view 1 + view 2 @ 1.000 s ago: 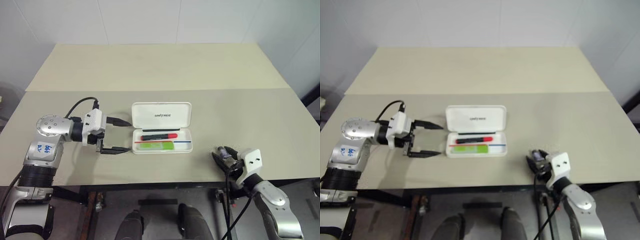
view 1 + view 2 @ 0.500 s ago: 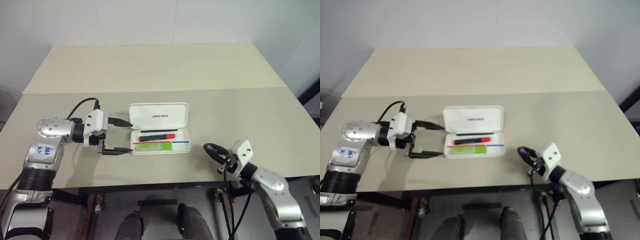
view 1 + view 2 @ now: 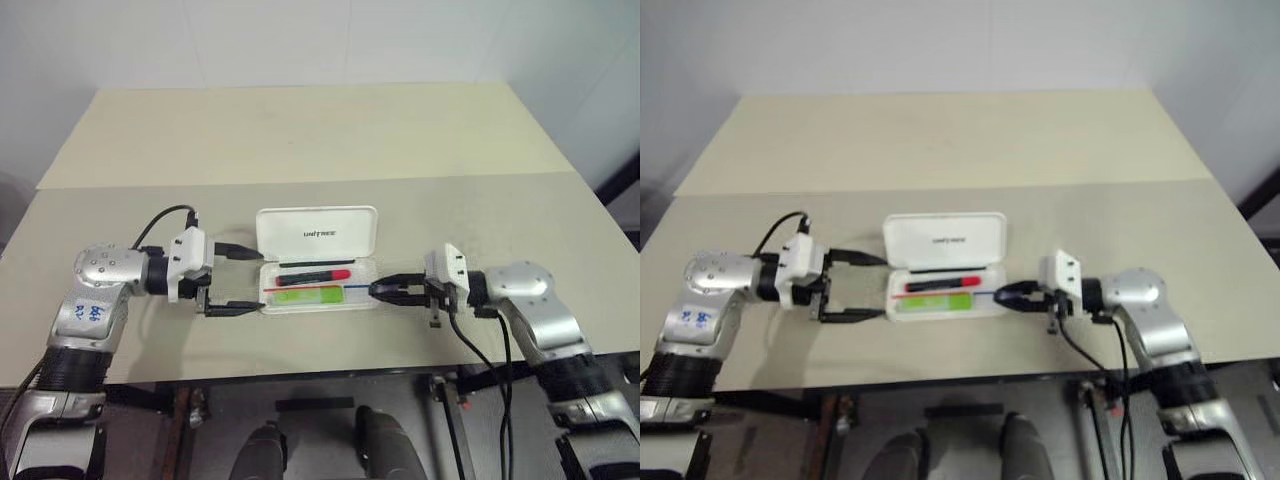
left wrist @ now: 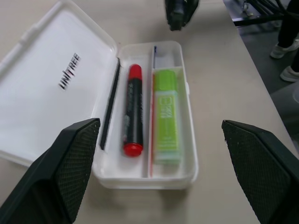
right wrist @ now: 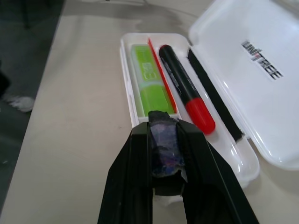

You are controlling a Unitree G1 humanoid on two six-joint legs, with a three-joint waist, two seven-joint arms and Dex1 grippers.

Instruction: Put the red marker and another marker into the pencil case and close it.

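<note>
- The pencil case [image 3: 318, 262] lies open on the desk [image 3: 300, 140], near the middle of the front edge, with its lid tipped back toward the far edge and the lettering facing up.
- The red marker [image 4: 132, 115] lies in the tray, along the case's length, on the side nearest the lid.
- The lime-green marker [image 4: 166, 116] lies beside it in the front compartment, parallel to it, with a thin red stripe between them.
- Both markers are fully inside the tray, and the lid is not yet shut.
- The left hand [image 3: 236, 278] is at the case's left end, level with the desk and pointing toward the case. Its two black fingers [image 4: 60, 172] are spread wide, holding nothing; they sit just off the case's short end without touching it.
- The right hand [image 3: 386, 290] is at the case's right end, pointing toward it. Its fingers are pressed together on a small dark purple stub [image 5: 164, 149], with the tips just over the tray's right rim.
- The two hands face each other across the case.
</note>
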